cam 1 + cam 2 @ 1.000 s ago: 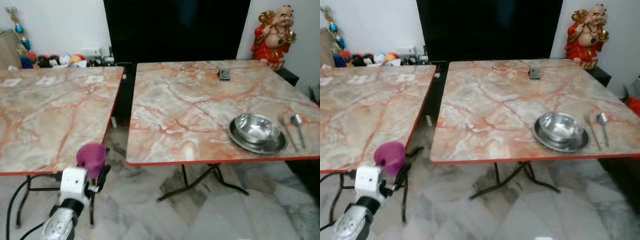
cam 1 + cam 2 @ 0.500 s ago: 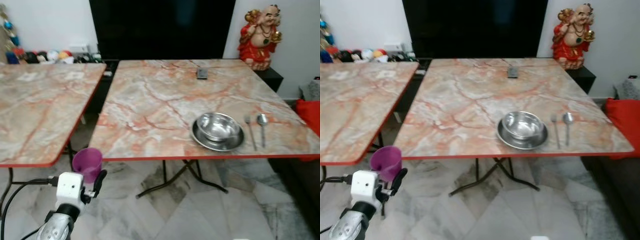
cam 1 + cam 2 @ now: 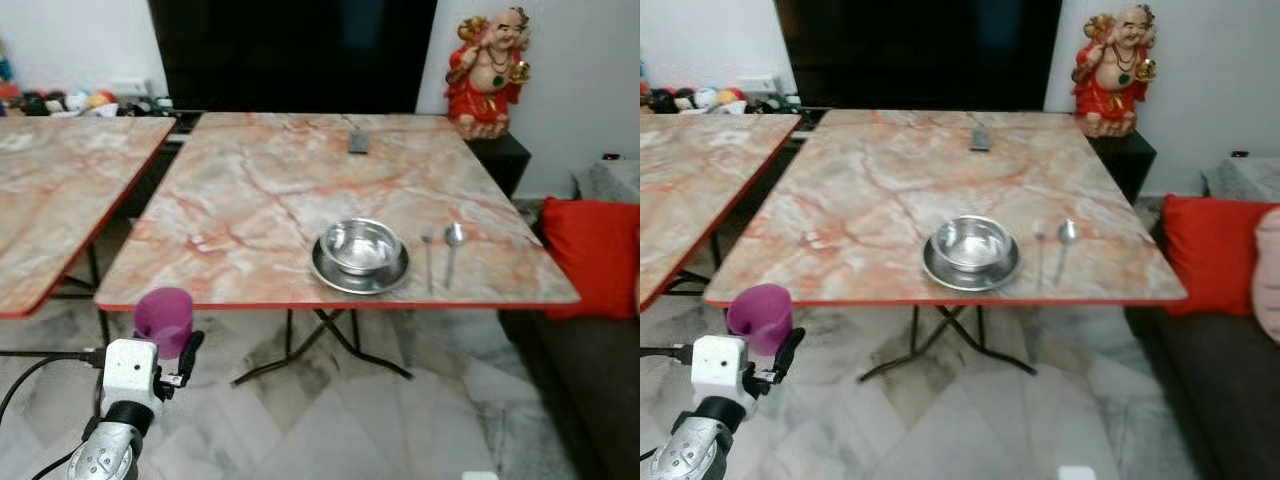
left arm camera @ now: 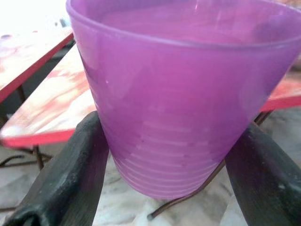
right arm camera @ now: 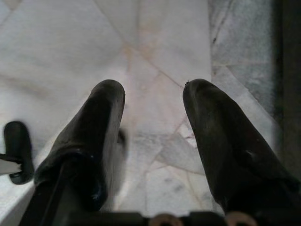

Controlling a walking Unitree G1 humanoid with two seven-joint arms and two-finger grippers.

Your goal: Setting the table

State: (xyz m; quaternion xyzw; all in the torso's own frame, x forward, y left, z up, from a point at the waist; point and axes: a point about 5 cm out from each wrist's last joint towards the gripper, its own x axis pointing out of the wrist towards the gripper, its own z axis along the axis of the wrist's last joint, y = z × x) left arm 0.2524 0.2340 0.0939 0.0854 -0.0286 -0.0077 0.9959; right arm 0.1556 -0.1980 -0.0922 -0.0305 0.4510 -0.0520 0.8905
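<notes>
The robot's left gripper (image 3: 178,350) was clamped on a purple plastic cup (image 3: 164,319), held upright in the air over the marble floor (image 3: 330,430), just short of the near edge of a marble-patterned folding table (image 3: 250,200) with a red rim; in the left wrist view the two black fingers (image 4: 70,174) pressed against opposite sides of the cup's ribbed wall. A second table of the same pattern (image 3: 50,200) stood farther left, apart from the first. On the first table, near the middle of its near edge, a steel bowl (image 3: 359,245) sat in a steel plate (image 3: 330,272), with a fork (image 3: 428,256) and a spoon (image 3: 451,248) lying side by side just to its right. A dark remote control (image 3: 358,142) lay near the table's far edge. A red-robed laughing Buddha statue (image 3: 487,70) stood on a dark cabinet behind, and a red cushion (image 3: 590,255) rested on a sofa at far right. The right gripper (image 5: 153,117) hung over the marble floor, its fingers spread apart and holding nothing.
</notes>
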